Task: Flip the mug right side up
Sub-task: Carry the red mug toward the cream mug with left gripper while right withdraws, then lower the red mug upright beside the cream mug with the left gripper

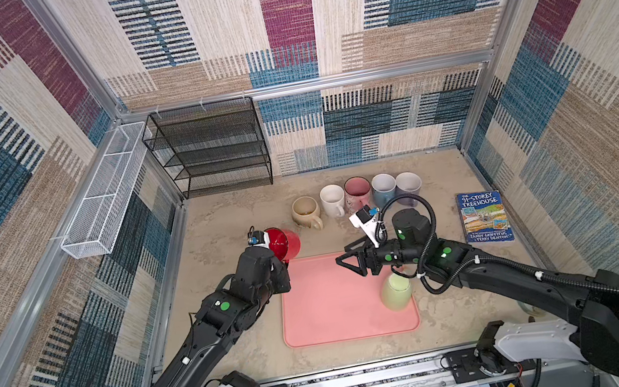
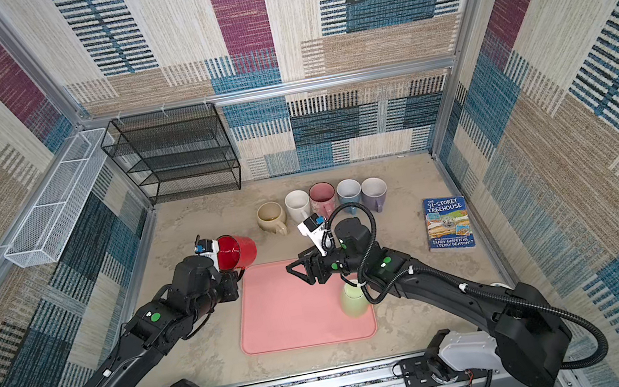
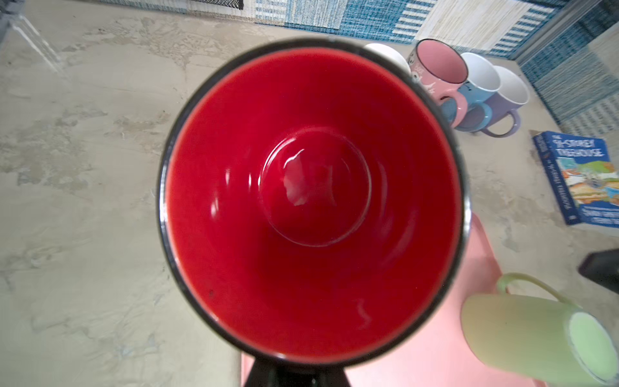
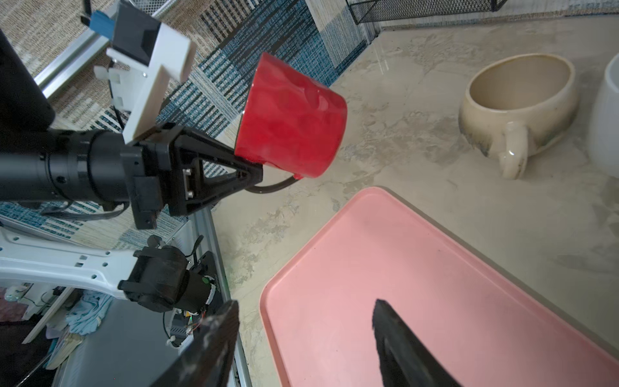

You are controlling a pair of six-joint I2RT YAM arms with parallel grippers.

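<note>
Item: red mug (image 1: 285, 243), airborne, tipped on side, above surface (image 1: 220, 225) nr pink tray (image 1: 320, 327) corner. Left hand (image 4: 251, 172) clenched on handle (image 4: 274, 187) only. Right hand (image 1: 344, 253) released, empty, over tray. Risk: thin handle could pivot in pinch; mug drops, chips.

table (image 1: 220, 225): mottled beige | on it: pink tray (image 1: 329, 305), row of five mugs (image 1: 356, 195), book (image 1: 484, 217), black wire rack (image 1: 208, 151)
</note>
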